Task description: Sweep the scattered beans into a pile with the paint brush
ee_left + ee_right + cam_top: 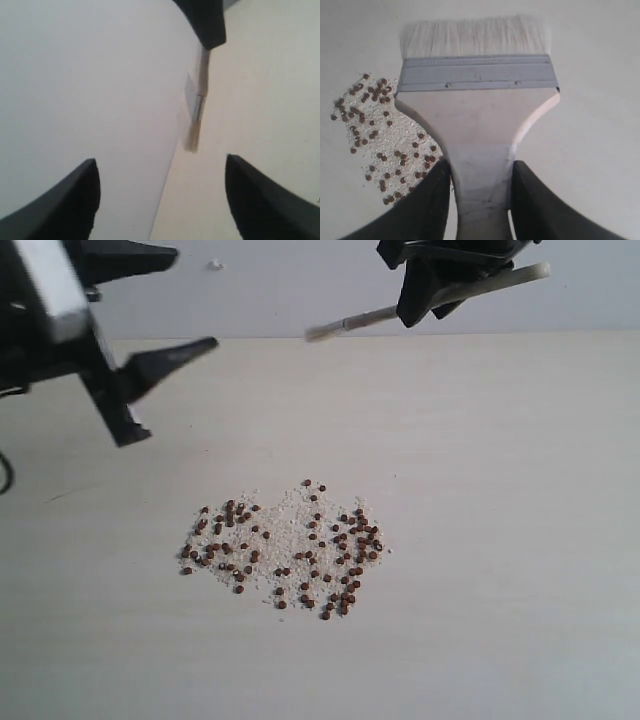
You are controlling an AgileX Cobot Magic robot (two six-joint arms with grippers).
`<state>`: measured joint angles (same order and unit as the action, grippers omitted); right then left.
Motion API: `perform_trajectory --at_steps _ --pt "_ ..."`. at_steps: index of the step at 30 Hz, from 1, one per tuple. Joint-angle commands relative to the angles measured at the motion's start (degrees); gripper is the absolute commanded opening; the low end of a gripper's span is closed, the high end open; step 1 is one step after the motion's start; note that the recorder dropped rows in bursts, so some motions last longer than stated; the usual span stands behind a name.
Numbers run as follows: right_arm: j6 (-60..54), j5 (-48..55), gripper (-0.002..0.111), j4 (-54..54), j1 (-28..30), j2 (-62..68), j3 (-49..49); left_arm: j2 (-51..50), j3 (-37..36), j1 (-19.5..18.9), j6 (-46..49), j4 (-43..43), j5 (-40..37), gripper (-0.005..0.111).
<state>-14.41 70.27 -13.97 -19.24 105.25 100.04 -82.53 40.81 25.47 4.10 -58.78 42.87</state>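
Paint brush [477, 125] in right gripper [482, 200], nearly level, bristles toward left gripper [195, 297]

The beans [285, 550] lie in the middle of the tabletop [500, 540]. The brush [360, 320], in the right gripper [480, 200], hangs above the far edge; the left gripper [192, 300] is above the far left corner.

My left gripper [195, 298] was matte black throughout, its two fingers [165, 362] tapering to blunt, rounded tips. A pale grey block [50, 285] with squared edges sat on the arm behind them, and a thin black cable [4, 475] curved beside it. My right gripper [428, 306] was the same black, angular and blocky. Close up, its fingers [427, 205] looked dark charcoal, smooth and round-edged
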Motion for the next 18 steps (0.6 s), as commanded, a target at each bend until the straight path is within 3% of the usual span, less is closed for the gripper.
perform_trajectory --at_steps 1,6,10,18 --pt "-0.6 -0.3 0.000 -0.8 -0.1 2.0 0.5 -7.3 6.8 11.1 13.4 12.5 -14.3 0.073" --pt "-0.7 -0.3 0.000 -1.9 -0.1 2.4 0.5 -14.5 14.7 15.7 16.5 17.8 -14.1 0.073" --pt "-0.7 -0.3 0.000 -1.9 -0.1 2.3 0.5 -18.9 19.3 16.4 16.4 18.5 -14.1 0.073" --pt "-0.7 -0.3 0.000 -2.4 -0.1 2.1 1.0 -22.2 20.4 16.6 11.3 19.0 -13.0 0.073"
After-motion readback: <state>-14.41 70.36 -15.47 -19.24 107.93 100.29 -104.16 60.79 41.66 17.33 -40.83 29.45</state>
